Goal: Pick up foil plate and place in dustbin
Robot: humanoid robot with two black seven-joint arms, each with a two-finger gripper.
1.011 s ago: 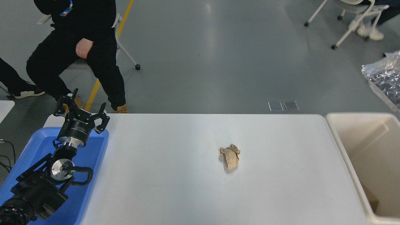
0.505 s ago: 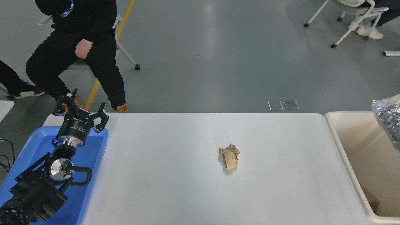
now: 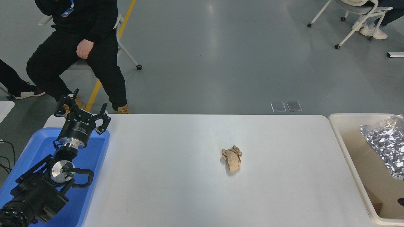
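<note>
The foil plate [image 3: 385, 147], shiny and crinkled, hangs tilted over the dustbin [image 3: 347, 148], partly cut off by the picture's right edge. The dustbin is a cream bin standing at the table's right end. I see no gripper on the plate. Only a small black part [image 3: 401, 201] shows at the right edge, low over the bin; I cannot tell what it is. My left gripper [image 3: 84, 107] is open and empty, parked over the blue tray at the lower left.
A crumpled brown paper wad [image 3: 232, 159] lies on the white table [image 3: 176, 176], right of the middle. A blue tray [image 3: 91, 151] sits at the left end under the left arm. A person [image 3: 75, 47] sits beyond the far left corner.
The foil plate came down from high at the right edge, over the dustbin, and is still above it. The left arm and the paper wad have not moved.
</note>
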